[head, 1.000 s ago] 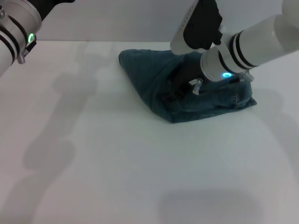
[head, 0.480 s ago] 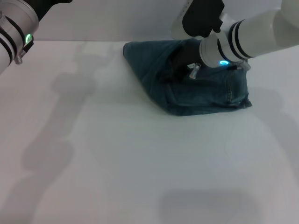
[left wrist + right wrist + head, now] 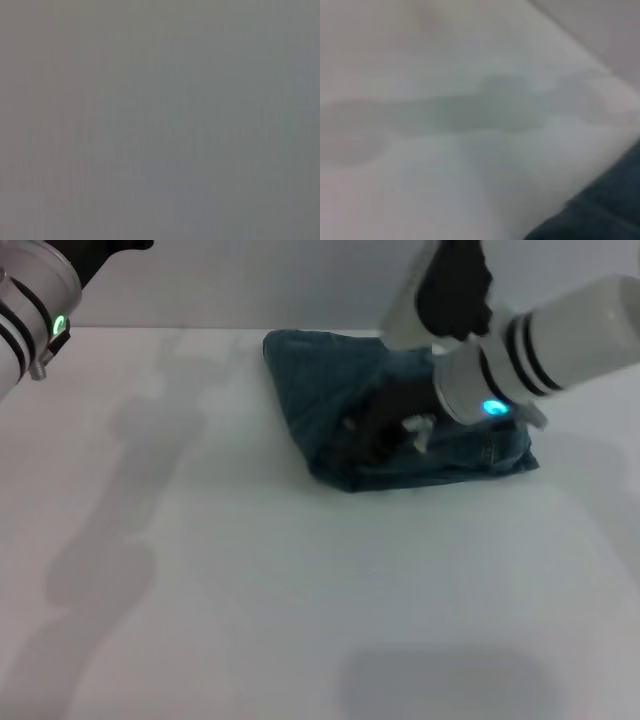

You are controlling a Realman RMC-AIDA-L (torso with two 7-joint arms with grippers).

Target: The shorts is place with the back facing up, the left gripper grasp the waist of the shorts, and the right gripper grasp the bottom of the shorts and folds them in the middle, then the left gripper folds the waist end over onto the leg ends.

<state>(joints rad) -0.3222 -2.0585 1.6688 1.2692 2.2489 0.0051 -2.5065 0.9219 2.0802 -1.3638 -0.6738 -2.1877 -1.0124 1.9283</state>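
Pressing into the bunched shorts (image 3: 400,420) at far centre-right of the table (image 3: 250,580), the right gripper (image 3: 385,425) is seemingly positioned for regrasping; whether its claw is closed cannot be told. The left gripper is out of frame, arm parked far left.

right claw (image 3: 375,425) lowered, left arm raised

Left wrist view: uniform grey blur fills whole frame. No fingers, object or edge discernible; nothing placeable relative to fingers.
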